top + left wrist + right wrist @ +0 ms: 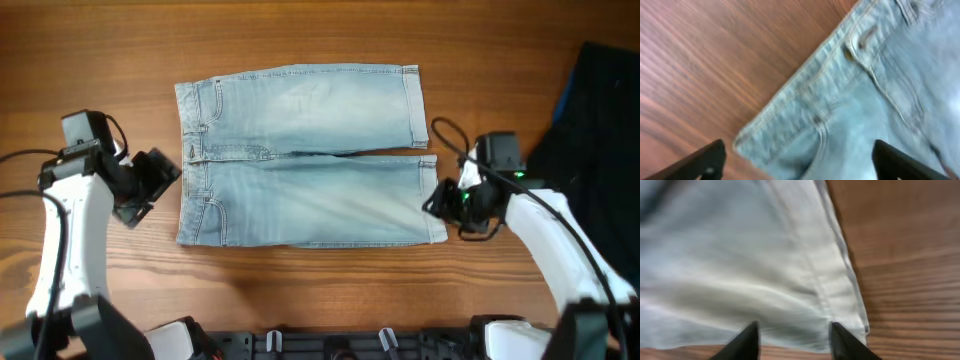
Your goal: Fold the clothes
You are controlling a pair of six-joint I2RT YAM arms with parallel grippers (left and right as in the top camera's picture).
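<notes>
Denim shorts flat on the table, an arm at each end.
The shorts (305, 155) lay spread in the middle of the wooden table (300, 40), waistband to the left and hemmed legs to the right. The left gripper (168, 177) hovered at the near waistband corner, fingers wide apart and holding nothing. The right gripper (436, 200) stood by the near leg's hem, also parted and empty. A dark cloth (595, 110) sat at the far right.
</notes>
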